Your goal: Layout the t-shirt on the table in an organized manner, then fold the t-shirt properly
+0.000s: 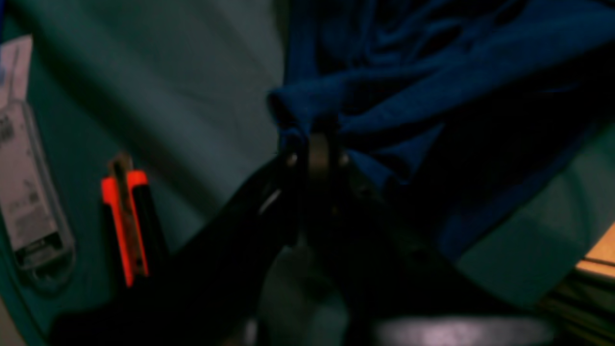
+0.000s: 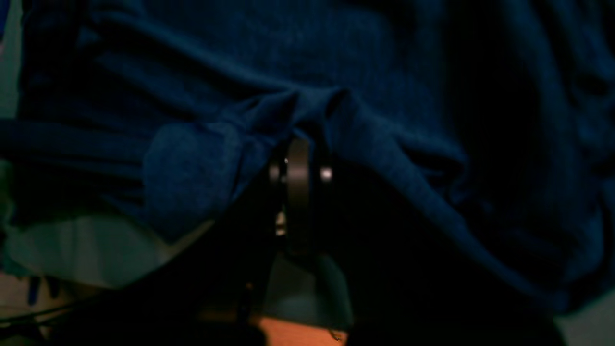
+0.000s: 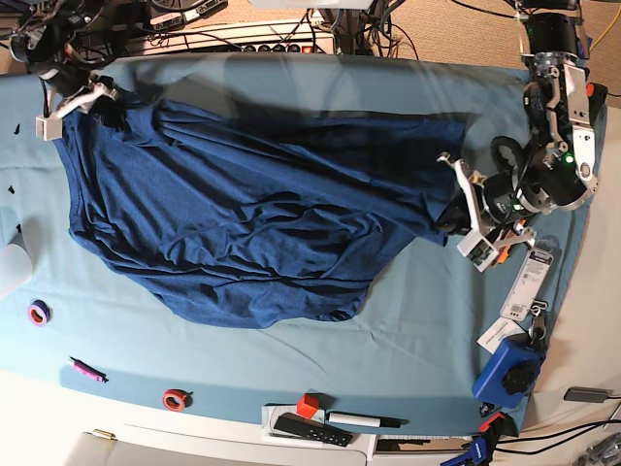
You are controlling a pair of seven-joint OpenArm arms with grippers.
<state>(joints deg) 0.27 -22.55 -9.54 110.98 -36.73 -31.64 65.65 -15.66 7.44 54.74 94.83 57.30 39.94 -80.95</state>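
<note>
Place: a robot lab or workshop, not a home.
Worktop: big, with a light teal cloth over it and robot arms fixed at its sides.
Wires: lots of black cables and a power strip lie behind the far edge.
Small stuff: rolls of tape, a pen, a red block and a blue clamp sit along the near edge.

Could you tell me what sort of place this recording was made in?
Probably a robotics lab bench: a cloth-covered table with tangled cables and a power strip behind it, tape rolls and markers along its edge.
</note>
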